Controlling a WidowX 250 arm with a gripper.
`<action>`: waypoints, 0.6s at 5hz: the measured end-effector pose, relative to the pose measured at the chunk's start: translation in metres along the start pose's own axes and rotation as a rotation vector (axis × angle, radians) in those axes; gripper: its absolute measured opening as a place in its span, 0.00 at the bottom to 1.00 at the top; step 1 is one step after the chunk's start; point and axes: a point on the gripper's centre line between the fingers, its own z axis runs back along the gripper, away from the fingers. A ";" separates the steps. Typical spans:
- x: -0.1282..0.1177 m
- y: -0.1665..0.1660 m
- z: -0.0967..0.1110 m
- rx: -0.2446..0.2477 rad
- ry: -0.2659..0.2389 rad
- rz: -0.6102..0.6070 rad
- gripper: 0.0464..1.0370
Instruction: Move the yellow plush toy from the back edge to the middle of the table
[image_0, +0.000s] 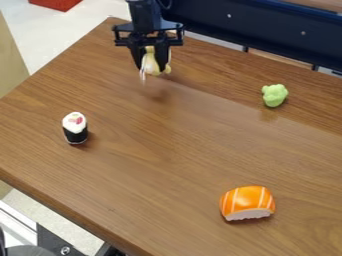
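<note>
From where the camera is looking down, I'm seeing the black arm (143, 12) coming in at the top edge, its gripper (152, 66) hanging over the far part of the brown worktop (167, 150). The fingers (137, 58) are gripping a pale yellow toy piece (152, 61) from its two sides, and its rounded lower end is showing between and below them. A soft shadow is lying beneath it, a little apart, so I'm judging that it is hanging just above the wood.

The piece is looking light to me, probably smooth plastic or rubbery foam; I can't tell how much it is giving. Its rounded shape could be slippery, so a modest, even squeeze across the fuller middle is seeming wiser than a pinch at the narrowing tip. I'm not expecting it to be fragile, though hard pressure might be denting it if it is soft.

Around it, a small black-and-white sushi roll (75, 128) is standing upright on the worktop, a lumpy green piece (274, 95) is sitting well apart towards the far side, and an orange striped sushi piece (248, 202) is resting nearest the camera. Behind, a dark blue panel (267, 25) is running past the far edge.
</note>
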 end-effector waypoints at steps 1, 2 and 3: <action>-0.016 -0.010 0.004 0.000 -0.001 -0.041 0.36; -0.030 -0.021 0.000 0.014 0.018 -0.092 0.36; -0.040 -0.033 0.000 0.025 0.019 -0.140 0.36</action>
